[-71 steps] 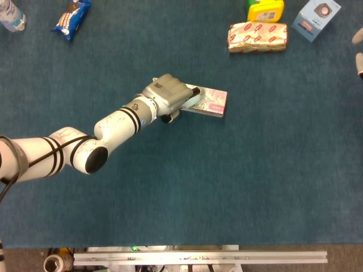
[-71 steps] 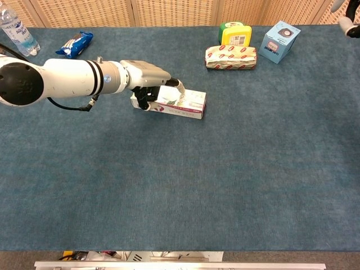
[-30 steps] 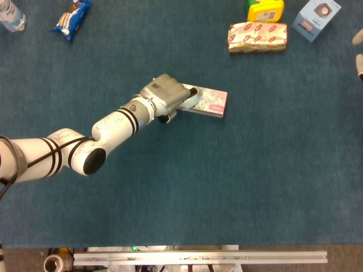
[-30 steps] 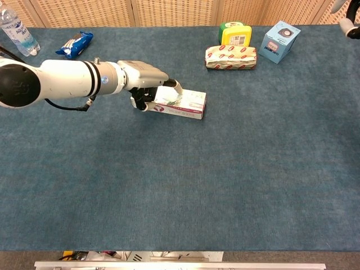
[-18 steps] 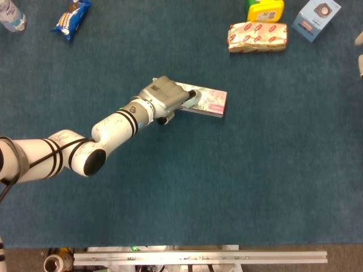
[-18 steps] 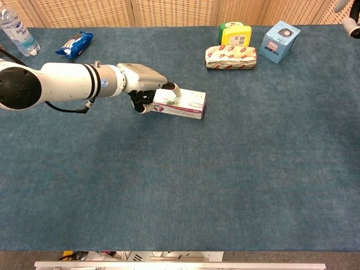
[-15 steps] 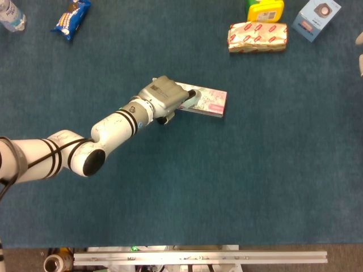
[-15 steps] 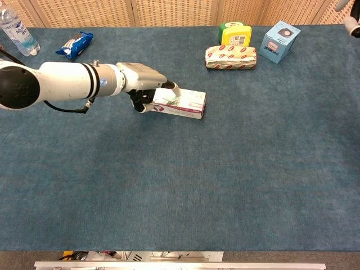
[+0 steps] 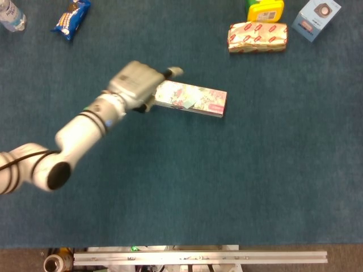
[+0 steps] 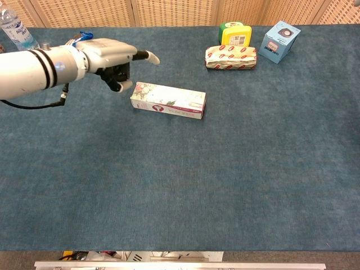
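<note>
A long pink-and-white floral box lies flat on the blue cloth, left of centre. My left hand hangs just above and to the left of the box's left end, apart from it and holding nothing. One finger points toward the right while the others hang curled below the palm. My right hand shows in neither view.
At the back right stand a red-patterned wrapped package, a yellow-green container and a light blue box. A water bottle and a blue snack packet sit back left.
My left hand has let go of the floral box and pulled up and to the left. The box stays where it lay. My right hand has left the frame's right edge.
</note>
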### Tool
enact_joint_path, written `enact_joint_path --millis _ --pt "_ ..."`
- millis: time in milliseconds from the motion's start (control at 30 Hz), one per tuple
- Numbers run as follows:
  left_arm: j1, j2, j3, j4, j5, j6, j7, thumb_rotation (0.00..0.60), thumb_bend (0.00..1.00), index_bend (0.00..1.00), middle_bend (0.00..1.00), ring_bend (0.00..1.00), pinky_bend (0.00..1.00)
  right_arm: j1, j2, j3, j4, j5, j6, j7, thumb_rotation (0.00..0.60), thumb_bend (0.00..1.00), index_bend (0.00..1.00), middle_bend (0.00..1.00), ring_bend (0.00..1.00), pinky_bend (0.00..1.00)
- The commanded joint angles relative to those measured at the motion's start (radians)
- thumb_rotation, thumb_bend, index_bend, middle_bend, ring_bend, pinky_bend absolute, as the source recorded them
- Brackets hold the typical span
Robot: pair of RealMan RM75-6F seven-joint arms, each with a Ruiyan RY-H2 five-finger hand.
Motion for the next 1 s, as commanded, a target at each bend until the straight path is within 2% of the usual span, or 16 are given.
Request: enact_joint_path --millis 33,167,300,400,533,833,1000 --pt "0.104 0.066 0.003 -0.050 0.035 0.109 -0.048 0.600 0.53 0.08 0.62 0.65 0.80 -0.022 0.015 -0.009 0.004 -0.002 0.007 0.023 0.600 0.31 0.42 0.63 0.71 0.84" --pt "0.209 0.086 0.009 -0.048 0.062 0.221 -0.090 0.600 0.45 0.08 0.52 0.55 0.69 -0.053 0.024 -0.025 0.017 -0.020 0.029 0.044 0.600 0.20 0.41 0.60 0.64 0.81" --pt "0.321 0.088 0.021 -0.025 0.096 0.320 -0.149 0.600 0.44 0.08 0.45 0.46 0.59 -0.083 0.017 -0.035 0.054 -0.024 0.051 0.066 0.600 0.09 0.41 0.55 0.54 0.72" --pt "0.406 0.091 0.036 0.006 0.127 0.390 -0.186 0.600 0.44 0.08 0.41 0.42 0.54 -0.103 0.014 -0.045 0.077 -0.032 0.056 0.089 0.600 0.06 0.41 0.52 0.50 0.67" --pt "0.527 0.071 0.044 0.050 0.166 0.507 -0.231 0.600 0.44 0.08 0.39 0.40 0.45 -0.129 0.001 -0.068 0.115 -0.072 0.072 0.114 0.600 0.05 0.41 0.51 0.49 0.63" --pt "0.724 0.052 0.060 0.109 0.288 0.691 -0.301 0.600 0.44 0.09 0.39 0.40 0.44 -0.170 -0.030 -0.100 0.141 -0.142 0.109 0.121 0.600 0.04 0.41 0.51 0.48 0.63" --pt "0.786 0.051 0.062 0.108 0.366 0.755 -0.302 0.600 0.44 0.09 0.38 0.40 0.43 -0.192 -0.034 -0.114 0.131 -0.190 0.145 0.117 0.600 0.02 0.41 0.51 0.48 0.62"
